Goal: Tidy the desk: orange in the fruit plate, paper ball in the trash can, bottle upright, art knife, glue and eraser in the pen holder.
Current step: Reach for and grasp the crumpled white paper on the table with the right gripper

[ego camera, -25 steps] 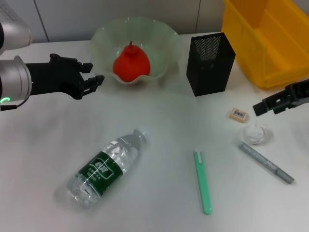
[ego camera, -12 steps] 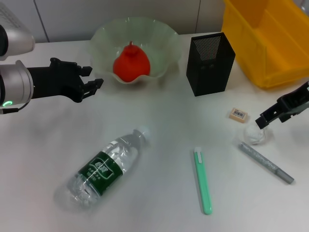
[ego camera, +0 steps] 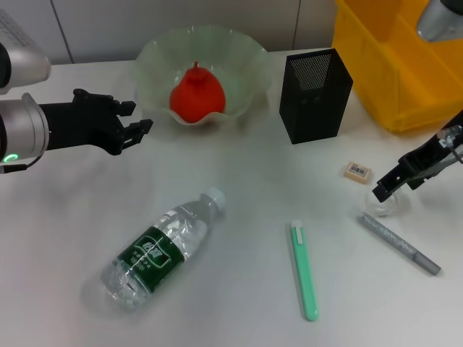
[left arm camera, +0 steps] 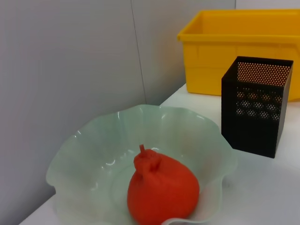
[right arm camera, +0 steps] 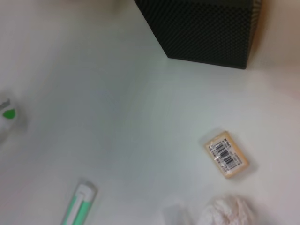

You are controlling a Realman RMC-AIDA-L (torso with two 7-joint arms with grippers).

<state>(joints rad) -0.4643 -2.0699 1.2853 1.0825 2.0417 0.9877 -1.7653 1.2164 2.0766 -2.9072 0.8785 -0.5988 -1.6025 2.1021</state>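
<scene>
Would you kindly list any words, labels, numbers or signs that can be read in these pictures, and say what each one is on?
No text can be read as words or digits.
Eraser: a black barcode on its pale face; the digits are too blurred to read.
Bottle: dark green label with white print, too small to read.
Bottle cap: a plain green mark, no letters.
Grey pen: no legible print.

One orange [ego camera: 196, 95], one fruit plate [ego camera: 249, 54], one bottle [ego camera: 159, 249], one pen holder [ego camera: 315, 95], one trash can [ego camera: 394, 65], one eraser [ego camera: 357, 171], one paper ball [ego camera: 383, 207], one green art knife [ego camera: 304, 270], one grey glue stick [ego camera: 399, 243], two grippers: left [ego camera: 137, 119], right [ego camera: 387, 186]
</scene>
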